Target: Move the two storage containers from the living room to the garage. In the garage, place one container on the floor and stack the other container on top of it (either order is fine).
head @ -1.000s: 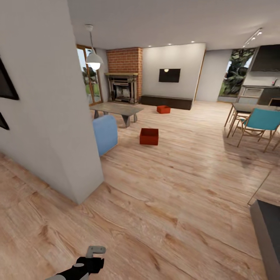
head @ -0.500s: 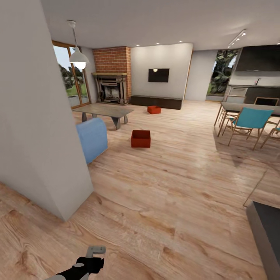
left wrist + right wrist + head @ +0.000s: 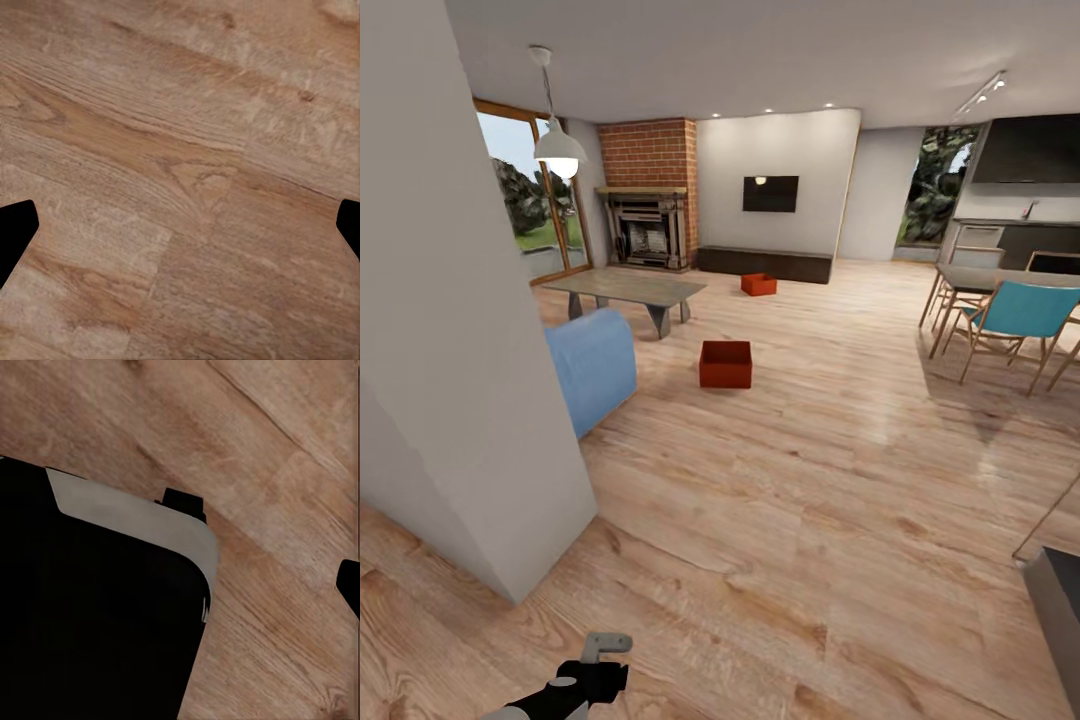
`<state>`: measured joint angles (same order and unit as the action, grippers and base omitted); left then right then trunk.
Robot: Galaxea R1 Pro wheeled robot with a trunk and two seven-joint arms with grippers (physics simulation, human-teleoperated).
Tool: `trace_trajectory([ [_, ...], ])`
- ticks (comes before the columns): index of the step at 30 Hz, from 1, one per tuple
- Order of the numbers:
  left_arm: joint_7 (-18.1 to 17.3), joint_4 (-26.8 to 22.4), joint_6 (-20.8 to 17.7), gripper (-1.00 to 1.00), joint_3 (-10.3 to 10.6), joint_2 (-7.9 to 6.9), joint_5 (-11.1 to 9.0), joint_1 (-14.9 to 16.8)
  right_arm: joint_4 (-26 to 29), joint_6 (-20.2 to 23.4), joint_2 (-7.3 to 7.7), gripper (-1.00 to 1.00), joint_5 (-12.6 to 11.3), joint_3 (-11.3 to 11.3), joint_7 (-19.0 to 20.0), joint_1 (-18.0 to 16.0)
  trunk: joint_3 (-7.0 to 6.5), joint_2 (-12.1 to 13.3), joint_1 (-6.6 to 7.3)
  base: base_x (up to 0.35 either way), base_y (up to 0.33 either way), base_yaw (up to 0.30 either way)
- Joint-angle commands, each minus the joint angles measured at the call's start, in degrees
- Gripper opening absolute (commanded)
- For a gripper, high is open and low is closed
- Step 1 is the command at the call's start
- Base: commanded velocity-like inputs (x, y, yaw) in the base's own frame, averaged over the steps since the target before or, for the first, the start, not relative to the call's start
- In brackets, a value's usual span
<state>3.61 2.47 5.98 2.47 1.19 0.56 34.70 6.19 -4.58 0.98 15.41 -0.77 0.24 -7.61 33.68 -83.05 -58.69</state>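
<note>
From the head camera, the living room lay ahead over a light wood-plank floor (image 3: 790,480). The deeper storage container (image 3: 725,364) sat on the planks in the open middle of the room, just beyond the blue armchair (image 3: 592,368) and nearer than the grey low table (image 3: 626,291). The shallower storage container (image 3: 758,285) rested farther back, just before the long dark cabinet (image 3: 764,263) beneath the wall TV (image 3: 770,193), right of the brick fireplace (image 3: 651,205). A white wall corner (image 3: 480,380) stood close on the left. The left gripper (image 3: 600,660) hung low over the planks; its spread could not be judged there.

The left wrist camera showed planks (image 3: 180,172), with two dark fingertips (image 3: 13,234) at opposite edges, spread wide and grasping nothing.

The right wrist camera showed a black, grey-edged robot body part (image 3: 97,600) over planks, with one fingertip (image 3: 349,583) at the edge; whether that gripper was released or clenched could not be told.
</note>
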Motion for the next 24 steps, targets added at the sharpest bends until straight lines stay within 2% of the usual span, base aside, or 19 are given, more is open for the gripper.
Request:
trace_trajectory([
  [1,0.3,0.3,0.4,1.0,0.2,0.03,0.1,0.1,0.0,-0.2,0.04,1.0,0.2,-0.1,0.0,0.0,0.05,0.0,-0.03,0.34,0.074,0.0],
  [11,0.2,0.3,0.4,1.0,0.2,0.04,0.1,0.1,0.0,-0.2,0.12,1.0,0.1,-0.1,0.0,0.0,0.05,0.0,-0.03,0.34,0.07,0.0],
  [24,0.2,0.3,0.4,1.0,0.2,0.04,0.1,0.1,0.0,-0.3,0.16,1.0,0.2,-0.2,0.0,0.0,0.05,0.0,-0.03,0.34,0.006,0.0],
])
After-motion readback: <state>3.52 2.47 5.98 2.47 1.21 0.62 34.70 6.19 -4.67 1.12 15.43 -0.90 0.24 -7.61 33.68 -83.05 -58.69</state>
